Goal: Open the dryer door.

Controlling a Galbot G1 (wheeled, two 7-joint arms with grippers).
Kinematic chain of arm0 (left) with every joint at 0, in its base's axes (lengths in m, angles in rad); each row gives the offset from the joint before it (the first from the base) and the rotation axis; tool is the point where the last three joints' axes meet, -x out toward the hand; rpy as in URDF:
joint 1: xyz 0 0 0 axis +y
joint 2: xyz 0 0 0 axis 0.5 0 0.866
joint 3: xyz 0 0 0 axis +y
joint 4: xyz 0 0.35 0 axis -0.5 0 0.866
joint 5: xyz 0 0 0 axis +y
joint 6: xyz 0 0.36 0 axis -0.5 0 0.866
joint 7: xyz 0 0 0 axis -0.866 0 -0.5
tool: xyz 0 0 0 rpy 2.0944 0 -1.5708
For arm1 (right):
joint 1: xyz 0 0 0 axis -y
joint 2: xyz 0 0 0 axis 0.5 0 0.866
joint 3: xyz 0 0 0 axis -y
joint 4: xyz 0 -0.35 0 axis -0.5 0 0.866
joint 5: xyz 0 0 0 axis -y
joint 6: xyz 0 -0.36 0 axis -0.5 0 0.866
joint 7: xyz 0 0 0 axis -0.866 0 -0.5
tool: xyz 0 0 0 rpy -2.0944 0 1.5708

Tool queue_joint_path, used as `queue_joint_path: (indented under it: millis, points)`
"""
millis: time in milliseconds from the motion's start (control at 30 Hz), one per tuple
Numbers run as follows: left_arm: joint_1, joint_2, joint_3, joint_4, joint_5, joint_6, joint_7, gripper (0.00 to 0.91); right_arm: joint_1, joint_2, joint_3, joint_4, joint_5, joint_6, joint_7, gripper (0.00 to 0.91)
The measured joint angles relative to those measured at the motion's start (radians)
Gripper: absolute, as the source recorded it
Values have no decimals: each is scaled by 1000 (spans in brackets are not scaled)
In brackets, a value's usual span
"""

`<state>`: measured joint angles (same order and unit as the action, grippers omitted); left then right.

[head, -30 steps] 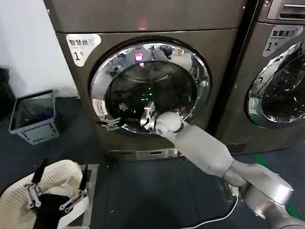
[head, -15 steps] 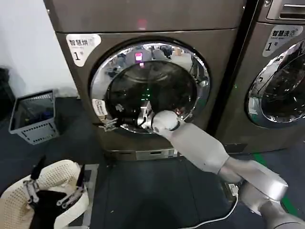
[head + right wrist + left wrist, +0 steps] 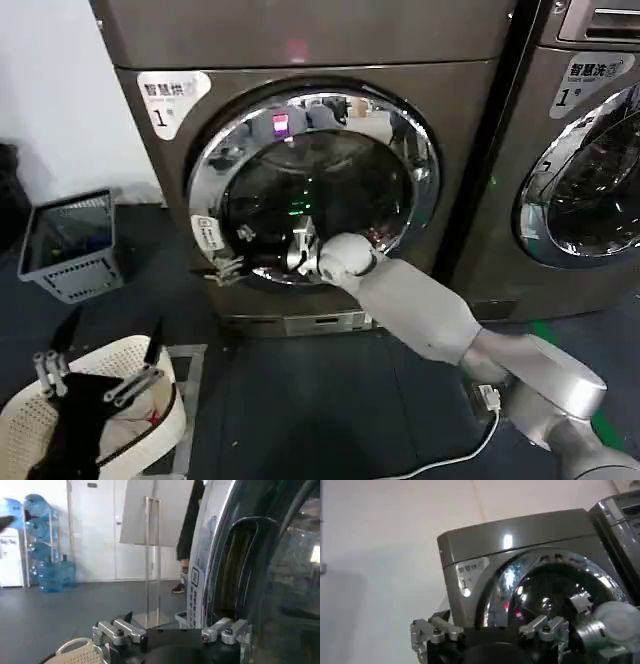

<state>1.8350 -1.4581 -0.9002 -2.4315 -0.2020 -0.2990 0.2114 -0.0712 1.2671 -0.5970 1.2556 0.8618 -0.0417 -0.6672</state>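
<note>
The dryer door (image 3: 400, 130), a wide chrome ring round dark glass, fills the front of the bronze-brown machine. It also shows in the left wrist view (image 3: 545, 587). My right arm reaches up from the lower right, and my right gripper (image 3: 228, 268) is at the door's lower left rim, beside a white label. In the right wrist view the door's chrome edge and a dark recess (image 3: 240, 570) stand right beside the gripper (image 3: 170, 634), whose fingers are spread open. My left gripper (image 3: 95, 368) hangs open low on the left, over a white basket.
A white perforated laundry basket (image 3: 150, 365) with pale cloth lies on the floor at the lower left. A grey crate (image 3: 70, 245) stands by the wall. The neighbouring machine (image 3: 590, 170) is to the right. A white cable (image 3: 450, 455) runs over the dark floor.
My right gripper has slid left along the door's lower rim. The chrome ring and its reflections have shifted slightly. My left gripper has moved left over the basket.
</note>
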Motion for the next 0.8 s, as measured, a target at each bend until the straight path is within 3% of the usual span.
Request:
queue_joint_path:
  millis: [800]
  points:
    - [-206,196,-70,161,-152,141,-2,907,-19,-229,-66,238,85,73,-190,907]
